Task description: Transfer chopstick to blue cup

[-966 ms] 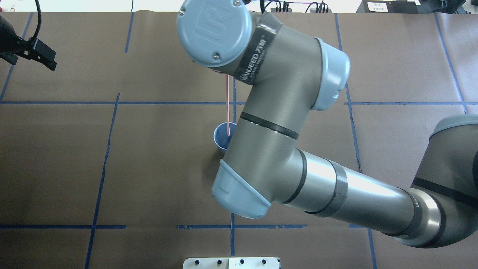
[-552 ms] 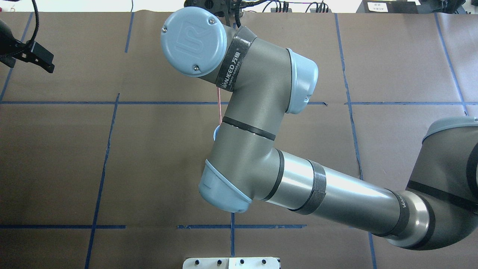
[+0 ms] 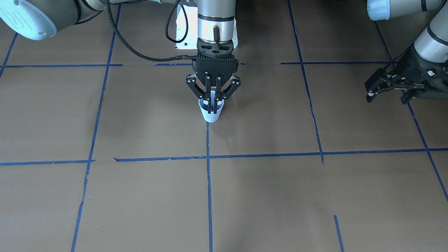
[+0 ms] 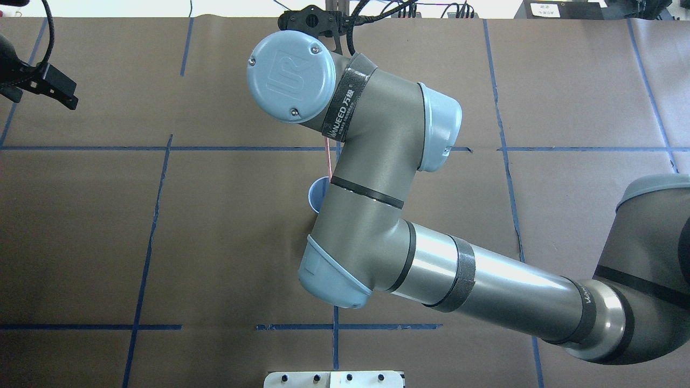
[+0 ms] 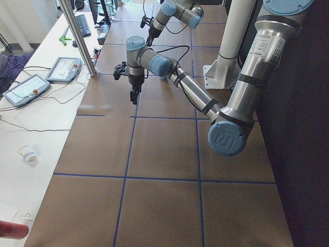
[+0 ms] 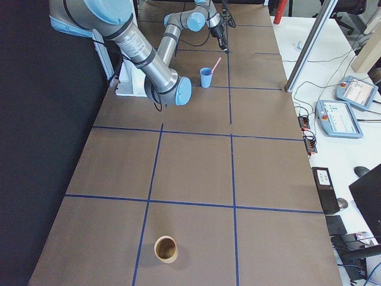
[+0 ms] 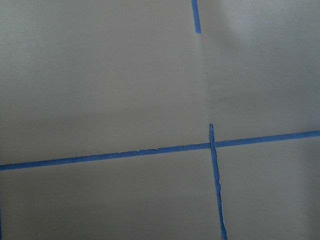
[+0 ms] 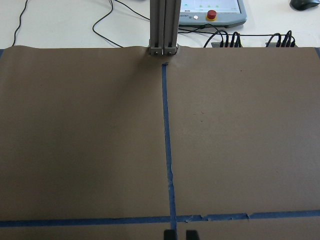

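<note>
The blue cup [image 3: 211, 114] stands near the table's middle; it also shows in the overhead view [image 4: 317, 195] and the right side view [image 6: 206, 77]. A thin pink chopstick [image 4: 328, 156] [image 6: 215, 64] leans out of it toward the far side, its lower end inside the cup. My right gripper [image 3: 213, 101] points down well above the cup rim, fingers close together on the chopstick's upper part; its tips show in the right wrist view [image 8: 180, 234]. My left gripper [image 3: 385, 97] hangs open and empty far to the side.
Blue tape lines cross the brown table cover. A brown cup [image 6: 166, 249] stands at the table's right end. A metal post [image 8: 162, 25] and teach pendants [image 6: 348, 89] sit beyond the far edge. The right arm's elbow [image 4: 372, 215] hides half the cup from above.
My right arm swung left over the cup, then back a little right. Less of the chopstick shows below the wrist; its lower end stays in the cup. The left gripper barely moved.
</note>
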Controlling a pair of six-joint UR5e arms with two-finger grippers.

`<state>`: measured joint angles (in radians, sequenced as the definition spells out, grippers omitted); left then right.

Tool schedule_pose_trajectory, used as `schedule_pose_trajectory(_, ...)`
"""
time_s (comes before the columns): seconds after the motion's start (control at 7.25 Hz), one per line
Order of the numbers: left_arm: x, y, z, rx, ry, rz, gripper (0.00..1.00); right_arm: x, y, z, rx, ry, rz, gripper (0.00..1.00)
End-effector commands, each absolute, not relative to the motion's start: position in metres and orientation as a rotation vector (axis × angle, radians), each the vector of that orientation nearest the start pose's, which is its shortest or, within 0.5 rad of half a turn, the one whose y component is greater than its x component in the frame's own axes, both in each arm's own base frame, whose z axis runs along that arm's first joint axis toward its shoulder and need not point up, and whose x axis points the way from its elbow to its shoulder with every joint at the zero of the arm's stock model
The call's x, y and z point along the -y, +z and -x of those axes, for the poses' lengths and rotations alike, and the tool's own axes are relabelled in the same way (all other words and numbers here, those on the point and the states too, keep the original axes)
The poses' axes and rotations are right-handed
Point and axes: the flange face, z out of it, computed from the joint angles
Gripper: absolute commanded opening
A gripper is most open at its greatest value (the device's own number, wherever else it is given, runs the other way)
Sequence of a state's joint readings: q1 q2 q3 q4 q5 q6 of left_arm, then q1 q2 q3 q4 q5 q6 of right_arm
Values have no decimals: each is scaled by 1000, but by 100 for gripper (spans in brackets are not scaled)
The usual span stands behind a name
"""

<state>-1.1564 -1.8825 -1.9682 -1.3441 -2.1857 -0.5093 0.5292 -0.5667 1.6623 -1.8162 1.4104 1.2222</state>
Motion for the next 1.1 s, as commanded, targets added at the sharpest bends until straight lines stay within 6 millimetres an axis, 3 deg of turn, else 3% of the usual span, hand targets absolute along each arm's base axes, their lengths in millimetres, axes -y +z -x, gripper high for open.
schedule_pose_trajectory(0.0, 538, 339, -155, -747, 59, -147, 100, 465, 30, 503, 725, 236, -503, 100)
schedule_pose_trajectory(0.14, 538, 338, -155, -746, 59, -149, 100, 465, 30, 503, 726, 236, -502, 100)
schedule_pose_trajectory(0.28, 538, 339, -154, -745, 57, -148, 100, 458, 29, 490, 747, 233, -503, 100)
schedule_pose_trajectory(0.41, 537, 347, -149, -740, 51, -140, 100, 432, 60, 447, 780, 192, -473, 100)
schedule_pose_trajectory(0.55, 536, 363, -131, -726, 76, -147, 100, 431, 93, 386, 804, 145, -443, 100)
schedule_pose_trajectory(0.69, 537, 375, -109, -723, 81, -152, 100, 437, 122, 339, 796, 74, -436, 100)
schedule_pose_trajectory(0.83, 532, 396, -85, -765, 107, -131, 100, 449, 159, 304, 766, 6, -408, 100)
schedule_pose_trajectory(0.97, 526, 431, -52, -787, 136, -118, 100, 469, 203, 260, 723, -29, -377, 100)
